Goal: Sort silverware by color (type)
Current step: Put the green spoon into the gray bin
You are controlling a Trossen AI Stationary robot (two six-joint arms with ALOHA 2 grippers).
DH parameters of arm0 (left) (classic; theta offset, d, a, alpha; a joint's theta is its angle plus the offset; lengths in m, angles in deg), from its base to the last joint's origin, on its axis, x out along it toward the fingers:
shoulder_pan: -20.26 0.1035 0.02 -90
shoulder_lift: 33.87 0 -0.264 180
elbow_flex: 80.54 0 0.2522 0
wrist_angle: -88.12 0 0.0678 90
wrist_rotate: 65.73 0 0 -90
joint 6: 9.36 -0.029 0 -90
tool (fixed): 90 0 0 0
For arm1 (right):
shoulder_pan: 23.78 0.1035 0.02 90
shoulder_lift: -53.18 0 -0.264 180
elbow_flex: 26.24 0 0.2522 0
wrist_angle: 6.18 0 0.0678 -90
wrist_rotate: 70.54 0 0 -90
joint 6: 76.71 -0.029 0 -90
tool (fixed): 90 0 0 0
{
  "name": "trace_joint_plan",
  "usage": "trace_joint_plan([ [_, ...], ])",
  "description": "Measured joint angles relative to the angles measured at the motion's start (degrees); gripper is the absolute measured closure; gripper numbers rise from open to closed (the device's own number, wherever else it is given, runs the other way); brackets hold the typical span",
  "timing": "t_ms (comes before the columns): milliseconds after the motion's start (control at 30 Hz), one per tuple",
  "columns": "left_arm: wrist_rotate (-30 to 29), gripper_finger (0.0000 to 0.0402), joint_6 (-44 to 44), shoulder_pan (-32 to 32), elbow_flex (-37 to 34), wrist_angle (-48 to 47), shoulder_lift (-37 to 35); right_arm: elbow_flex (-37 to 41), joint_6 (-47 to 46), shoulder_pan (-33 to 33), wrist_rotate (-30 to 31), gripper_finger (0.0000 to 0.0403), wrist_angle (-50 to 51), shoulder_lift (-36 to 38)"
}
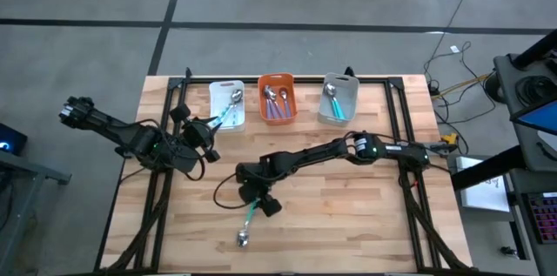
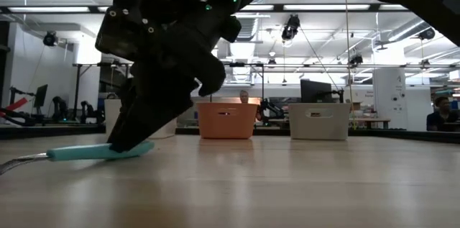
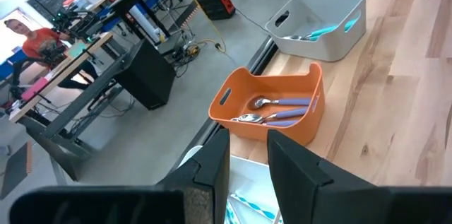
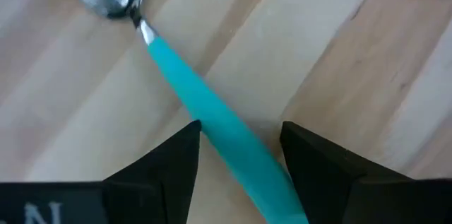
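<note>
High view: the right gripper is lowered over the handle end of a teal-handled spoon lying alone on the wooden table, its metal bowl pointing toward the near edge. The left gripper hangs just beside the white bin, which holds a pale light-blue spoon. The orange bin holds purple-handled spoons; the grey bin holds teal spoons.

Low view: the right gripper's fingers reach the tabletop at the teal handle, which lies flat.

Left wrist view: the left fingers stand narrowly apart, holding nothing, above the white bin; the orange and grey bins lie beyond.

Right wrist view: the right fingers are spread moderately, straddling the teal handle without closing on it.
</note>
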Motion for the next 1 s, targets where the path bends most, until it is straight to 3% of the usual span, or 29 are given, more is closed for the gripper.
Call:
trace_joint_plan([
  [167, 0.0, 0.0324, -0.1, 0.0, 0.0, 0.0, 0.0, 0.0, 7.0, 0.0, 5.7, 0.0209, -0.4, 0.0],
  [333, 0.0, 0.0324, -0.3, 0.0, 0.0, 0.0, 0.0, 0.2, 9.1, -0.2, 16.4, 0.0209, -0.6, 0.1],
  [567, 0.0, 0.0324, -0.3, 0.0, 0.0, 0.0, 0.0, 0.9, 4.6, -0.5, 17.4, 0.0218, -0.3, 0.2],
  [1000, 0.0, 0.0324, -0.3, 0.0, 0.0, 0.0, 0.0, 2.0, 2.8, -0.5, 13.6, 0.0371, 1.8, 0.4],
])
